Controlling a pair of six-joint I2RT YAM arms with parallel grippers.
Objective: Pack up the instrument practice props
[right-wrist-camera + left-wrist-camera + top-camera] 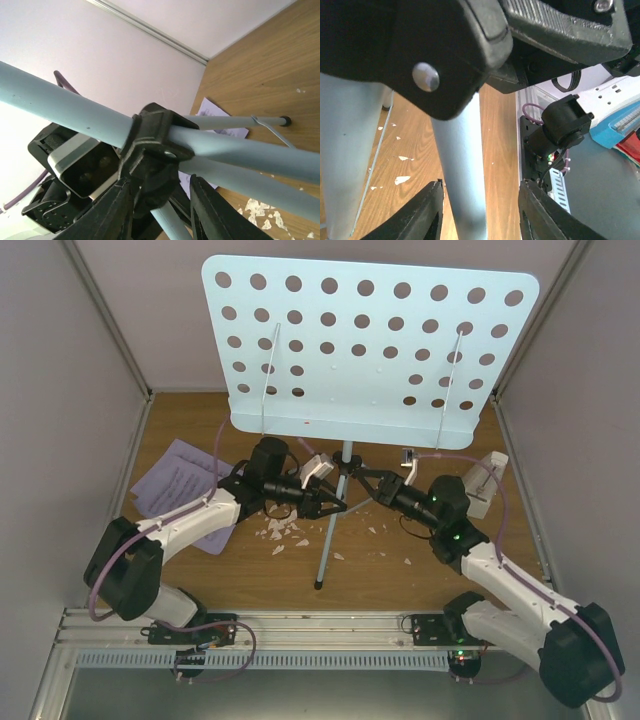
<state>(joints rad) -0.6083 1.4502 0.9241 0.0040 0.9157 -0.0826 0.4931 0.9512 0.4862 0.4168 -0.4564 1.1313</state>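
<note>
Music stand (370, 340) tube (462, 165) runs twelve to six o'clock inside my open left hand (481, 202). Right hand (160, 200) straddles its hub (157, 132), grip unclear.

Lab cell: panel walls (60, 440), aluminium rail (300, 624)

The music stand's desk (368, 345) overhangs the back; its legs (328, 535) block the middle.

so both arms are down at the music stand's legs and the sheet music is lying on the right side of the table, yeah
One thing is off: the sheet music lies on the left side of the table, not the right. The top view shows it. The part about the music stand legs is right.
</note>
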